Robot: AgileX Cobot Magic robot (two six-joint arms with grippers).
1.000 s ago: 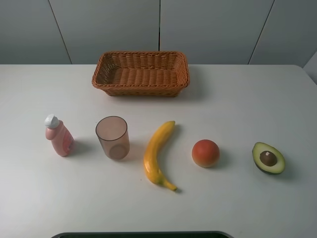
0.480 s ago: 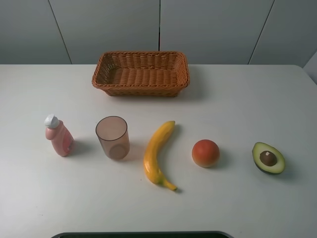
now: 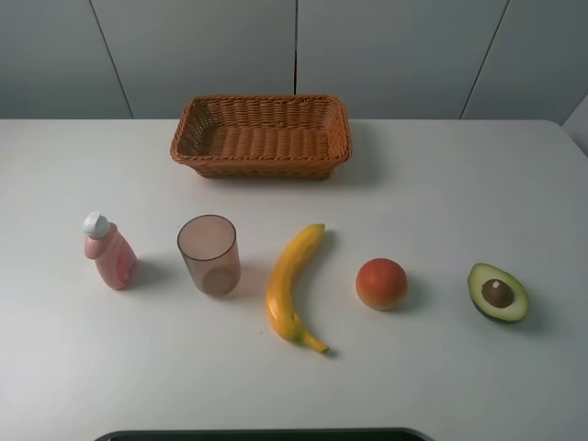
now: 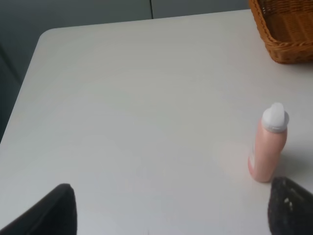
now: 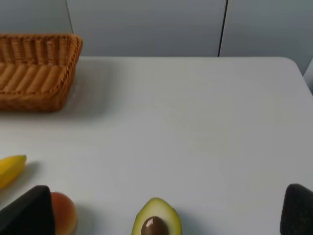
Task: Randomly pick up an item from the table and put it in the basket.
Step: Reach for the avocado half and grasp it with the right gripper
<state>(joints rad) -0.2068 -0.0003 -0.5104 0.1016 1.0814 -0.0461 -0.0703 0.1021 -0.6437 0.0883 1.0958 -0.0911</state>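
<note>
The halved avocado lies cut side up at the right of the white table; the right wrist view shows it too. The brown wicker basket stands empty at the back middle, and shows in the right wrist view and the left wrist view. Neither gripper shows in the exterior high view. My right gripper is open and empty, with the avocado well below and ahead of its fingers. My left gripper is open and empty over bare table at the left.
In a row left of the avocado stand an orange-red round fruit, a yellow banana, a translucent brown cup and a pink bottle with a white cap. The bottle is well below and ahead of my left gripper's finger.
</note>
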